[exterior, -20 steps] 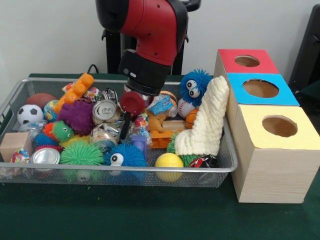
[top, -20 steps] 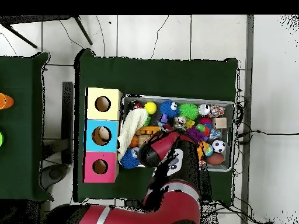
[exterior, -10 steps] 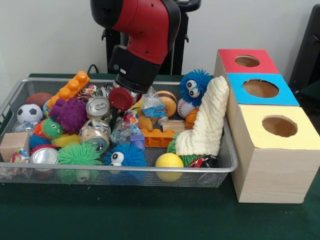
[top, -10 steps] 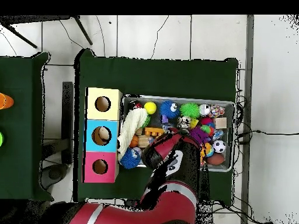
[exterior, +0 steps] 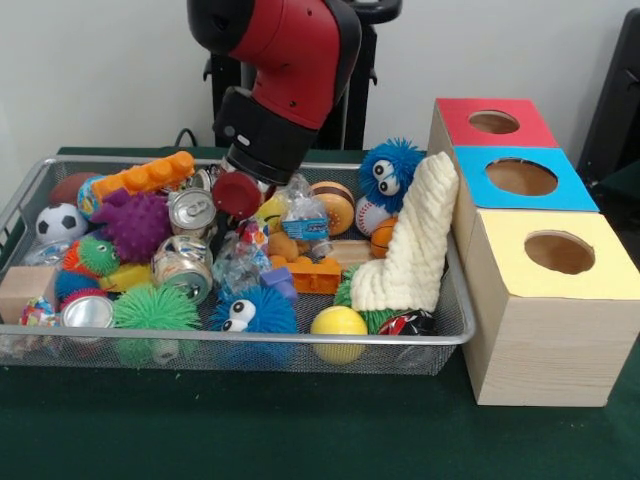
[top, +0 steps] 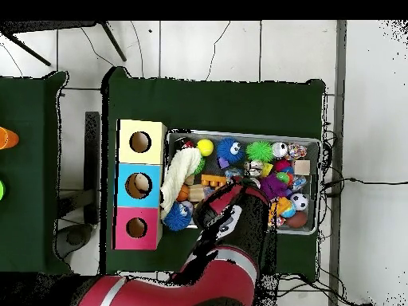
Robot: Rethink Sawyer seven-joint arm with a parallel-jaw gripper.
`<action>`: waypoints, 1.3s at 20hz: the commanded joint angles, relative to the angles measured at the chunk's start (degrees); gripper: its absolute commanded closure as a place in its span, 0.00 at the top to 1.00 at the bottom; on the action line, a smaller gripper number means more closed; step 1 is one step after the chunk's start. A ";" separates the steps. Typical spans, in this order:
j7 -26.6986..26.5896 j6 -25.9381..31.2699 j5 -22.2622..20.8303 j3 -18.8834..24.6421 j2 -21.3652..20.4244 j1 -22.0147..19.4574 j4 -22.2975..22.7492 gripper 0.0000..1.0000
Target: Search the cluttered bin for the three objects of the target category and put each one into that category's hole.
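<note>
The bin [exterior: 455, 335] sits on the green table [exterior: 300, 440], filling the left and middle of the front view, its wire mesh crammed with toys. In the overhead view the bin [top: 312, 142] lies at about three o'clock from the row of boxes.

Inside it, seen from the front, a yellow ball [exterior: 338, 321] rests against the near rim at six o'clock, with a blue fuzzy toy with eyes [exterior: 250, 312] just beside it at nine o'clock. A cream knitted cloth [exterior: 410, 250] leans up against the right wall, and a second blue fuzzy toy [exterior: 390, 172] peeks over it. A soccer ball [exterior: 60, 222] lies at the far left, a purple spiky ball [exterior: 138, 224] near it, and an orange toy [exterior: 140, 180] stretches along the back rim. Crushed cans [exterior: 190, 212] lie near the centre.

The gripper [exterior: 240, 195] reaches down into the clutter at the bin's centre; the toys and a red round part hide its tips, so its opening cannot be told.

Beside the bin at three o'clock stand three boxes with holes: red [exterior: 495, 122], blue [exterior: 522, 178], yellow [exterior: 558, 255].
</note>
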 commanded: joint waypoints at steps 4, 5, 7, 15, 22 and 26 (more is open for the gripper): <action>7.61 0.84 4.78 15.14 -9.07 -13.65 7.93 1.00; 6.93 2.33 6.47 19.49 -11.72 -16.34 10.73 1.00; 6.69 4.20 8.61 23.31 -14.16 -18.77 13.38 1.00; 2.25 6.33 8.71 32.12 -17.18 -24.37 16.92 1.00; 0.96 8.33 7.47 34.26 -18.64 -26.22 16.98 1.00; 0.08 9.08 6.62 35.48 -19.62 -26.62 16.96 1.00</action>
